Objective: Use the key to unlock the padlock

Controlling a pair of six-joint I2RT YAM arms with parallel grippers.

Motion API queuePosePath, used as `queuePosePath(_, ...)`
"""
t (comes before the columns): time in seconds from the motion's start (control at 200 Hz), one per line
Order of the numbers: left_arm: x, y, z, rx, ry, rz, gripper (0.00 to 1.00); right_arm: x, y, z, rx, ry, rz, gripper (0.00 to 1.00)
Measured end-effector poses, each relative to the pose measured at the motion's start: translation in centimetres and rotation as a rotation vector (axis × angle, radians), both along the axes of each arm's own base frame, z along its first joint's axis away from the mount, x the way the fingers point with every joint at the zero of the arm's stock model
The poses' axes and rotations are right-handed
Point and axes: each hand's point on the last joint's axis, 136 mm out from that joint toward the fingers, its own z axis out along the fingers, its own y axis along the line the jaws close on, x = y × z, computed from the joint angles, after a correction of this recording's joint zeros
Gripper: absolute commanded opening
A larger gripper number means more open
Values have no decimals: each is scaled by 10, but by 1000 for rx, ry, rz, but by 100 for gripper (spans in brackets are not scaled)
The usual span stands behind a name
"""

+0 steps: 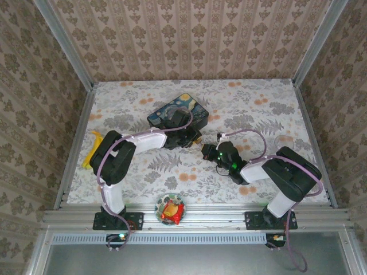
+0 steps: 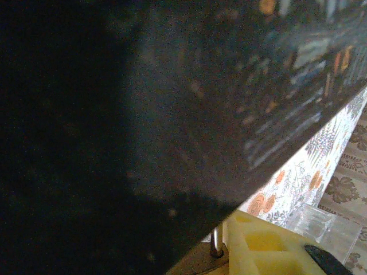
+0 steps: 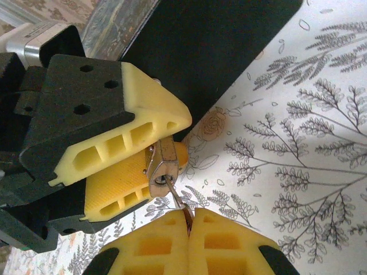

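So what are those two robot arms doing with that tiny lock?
They're trying to unlock it. The left arm pinches the tiny brass padlock in its jaws, right beside the painted tin box. The right arm grips the key in its jaws, with the key's tip touching the bottom of the padlock, at the keyhole. I can't tell if the lock has opened.

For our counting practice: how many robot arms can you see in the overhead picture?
2. The left arm grips the padlock beside the tin; the right arm holds the key at the padlock.
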Motion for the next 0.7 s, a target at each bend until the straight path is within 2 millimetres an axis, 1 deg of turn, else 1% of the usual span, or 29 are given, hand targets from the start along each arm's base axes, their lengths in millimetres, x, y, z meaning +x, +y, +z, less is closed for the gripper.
queuePosePath(0.325,0,0,1,0,3,4,0,0,1,-2,40,30,-28,0)
queuePosePath(0.7,2,1,0,10,-5,15,0,3,4,-5,64,57,-12,0)
